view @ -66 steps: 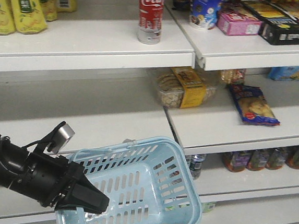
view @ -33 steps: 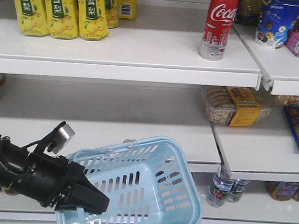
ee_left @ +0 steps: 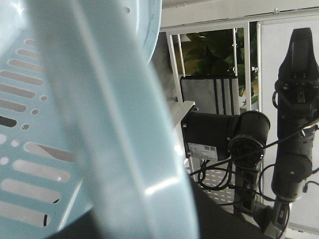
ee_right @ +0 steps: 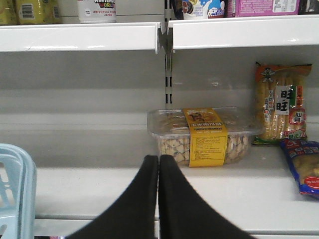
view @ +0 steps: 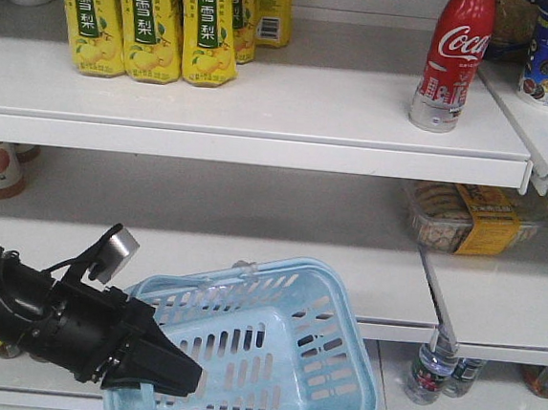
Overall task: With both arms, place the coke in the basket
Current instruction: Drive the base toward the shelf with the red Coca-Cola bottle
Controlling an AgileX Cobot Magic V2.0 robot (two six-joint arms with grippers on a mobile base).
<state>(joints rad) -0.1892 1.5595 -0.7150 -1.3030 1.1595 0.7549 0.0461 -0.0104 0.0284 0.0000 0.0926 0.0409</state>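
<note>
The coke (view: 452, 57), a red-labelled bottle with a silver base, stands upright on the top shelf at the right. Its silver base (ee_right: 96, 10) also shows at the top of the right wrist view. The pale blue basket (view: 280, 359) hangs tilted at the bottom middle, held by its near rim and handle in my left gripper (view: 177, 377), which is shut on it. In the left wrist view the basket (ee_left: 99, 124) fills the left side, hiding the jaws. My right gripper (ee_right: 158, 160) is shut and empty, facing the middle shelf well below the coke.
Yellow drink cartons (view: 156, 22) stand on the top shelf at left. A clear biscuit box (ee_right: 204, 134) with a yellow label and snack bags (ee_right: 281, 107) lie on the middle shelf. Small bottles (view: 429, 370) stand on the lower shelf. The right arm (ee_left: 294, 124) shows upright.
The shelves and the coke have slid to the right in the front view, so the view has shifted left. The left gripper and basket keep the same place in the frame.
</note>
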